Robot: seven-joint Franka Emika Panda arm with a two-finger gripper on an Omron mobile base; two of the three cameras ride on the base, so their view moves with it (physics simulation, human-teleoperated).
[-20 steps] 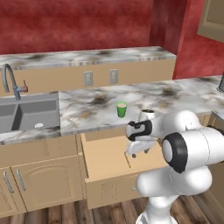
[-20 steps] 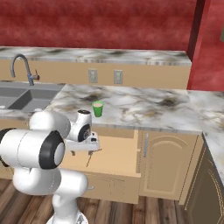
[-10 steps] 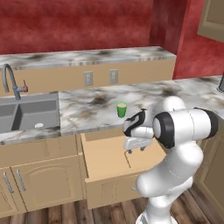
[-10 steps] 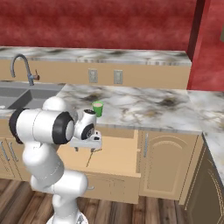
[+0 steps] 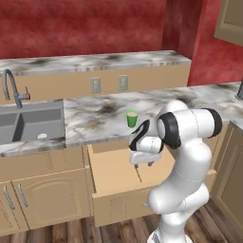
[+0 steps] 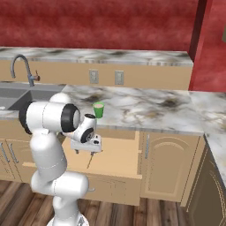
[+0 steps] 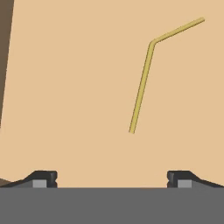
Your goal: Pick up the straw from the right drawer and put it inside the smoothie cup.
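Gripper [image 7: 111,178] hangs over the open right drawer [image 5: 114,171], jaws spread wide, holding nothing. Straw [image 7: 144,76] lies flat on the drawer floor, bent near one end, untouched. Smoothie cup [image 5: 132,119] stands upright on the counter [image 5: 95,114] behind the drawer. No readable writing.

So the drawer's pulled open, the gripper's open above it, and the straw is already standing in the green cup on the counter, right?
Not quite. The straw isn't in the green cup; the hand view shows it lying bent on the floor of the open drawer, ahead of the open gripper. The rest is right.
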